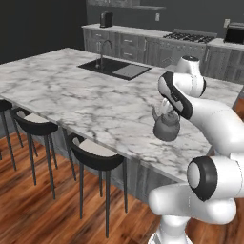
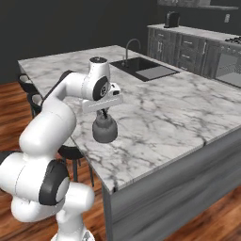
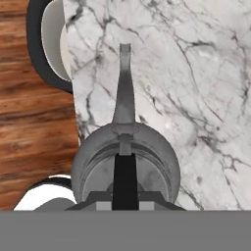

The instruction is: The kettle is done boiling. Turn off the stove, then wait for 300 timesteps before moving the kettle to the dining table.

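Fingers (image 3: 105,206) are pinched shut on the kettle (image 2: 104,129)'s handle, hanging it just over the dining table (image 2: 164,113)'s near edge, probably for set-down, though contact's hard to tell.

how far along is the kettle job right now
Looks done: the kettle is off the stove, which sits far back against the wall. Whether the burner is off can't be told from here. In hand: the gripper, jaws shut on the kettle's handle, holds it at the dining table near its stool-side edge. Left: setting it down on the marble if it isn't resting already, then letting go.
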### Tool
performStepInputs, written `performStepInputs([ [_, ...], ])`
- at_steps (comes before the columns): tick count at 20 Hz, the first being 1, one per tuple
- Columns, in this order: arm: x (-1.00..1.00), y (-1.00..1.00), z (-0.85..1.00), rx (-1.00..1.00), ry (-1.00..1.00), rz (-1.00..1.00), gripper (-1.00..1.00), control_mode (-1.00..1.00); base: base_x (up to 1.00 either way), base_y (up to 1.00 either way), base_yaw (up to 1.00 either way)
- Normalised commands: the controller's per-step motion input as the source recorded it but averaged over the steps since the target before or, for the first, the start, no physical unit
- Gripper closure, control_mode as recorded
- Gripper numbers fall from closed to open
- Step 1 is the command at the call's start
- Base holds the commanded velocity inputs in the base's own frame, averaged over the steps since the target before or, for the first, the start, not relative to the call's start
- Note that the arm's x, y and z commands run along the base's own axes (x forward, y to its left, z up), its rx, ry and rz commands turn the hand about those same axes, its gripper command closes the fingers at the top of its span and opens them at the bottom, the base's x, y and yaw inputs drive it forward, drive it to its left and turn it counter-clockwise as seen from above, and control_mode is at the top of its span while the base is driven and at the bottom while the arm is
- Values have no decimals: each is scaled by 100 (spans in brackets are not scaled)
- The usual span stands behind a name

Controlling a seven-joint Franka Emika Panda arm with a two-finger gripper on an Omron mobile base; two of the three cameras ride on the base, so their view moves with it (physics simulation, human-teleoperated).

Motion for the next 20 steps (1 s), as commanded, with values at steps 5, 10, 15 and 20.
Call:
performStepInputs([
  [5, 44, 28, -23, -3, 0, 0, 100, -100, 0, 0, 0],
  [10, 56, 30, -32, -3, 0, 0, 100, -100, 0, 0, 0],
  [15, 49, 28, -24, -2, 0, 0, 100, -100, 0, 0, 0],
  [20, 42, 22, -24, -2, 0, 0, 100, -100, 0, 0, 0],
])
